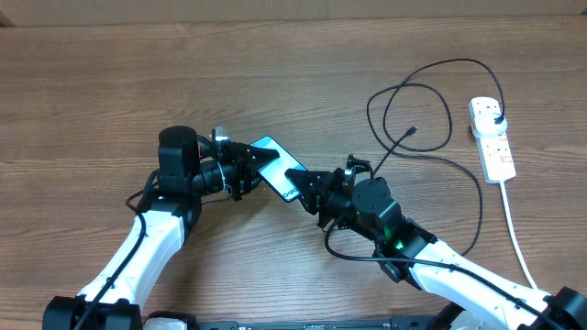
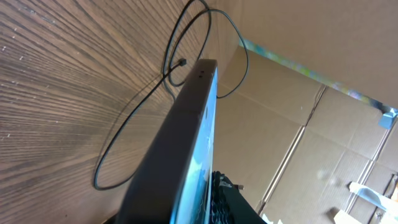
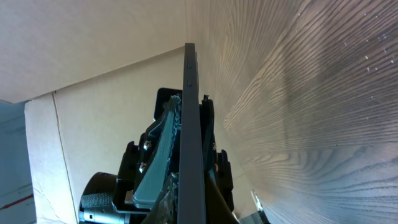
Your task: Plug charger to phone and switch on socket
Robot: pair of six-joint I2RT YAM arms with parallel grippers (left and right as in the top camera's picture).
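Note:
The phone (image 1: 273, 156), its cyan screen lit, is held off the table edge-on between both grippers. My left gripper (image 1: 255, 165) is part open at its left end, with one finger pad (image 2: 227, 199) against the screen of the phone (image 2: 186, 143). My right gripper (image 1: 301, 183) is shut on the other end; the phone (image 3: 189, 124) runs straight up between its jaws. The charger (image 1: 422, 119) lies looped on the table to the right, its connector tip (image 1: 413, 131) free and apart from the phone. Its black plug (image 1: 496, 119) sits in the white socket (image 1: 493, 151).
The socket's thick white cord (image 1: 515, 229) runs down the right side toward the table's front edge. A loop of black cable (image 1: 477, 211) curves around and under the right arm. Brown cardboard walls (image 2: 323, 137) stand behind the wooden table (image 1: 138, 73).

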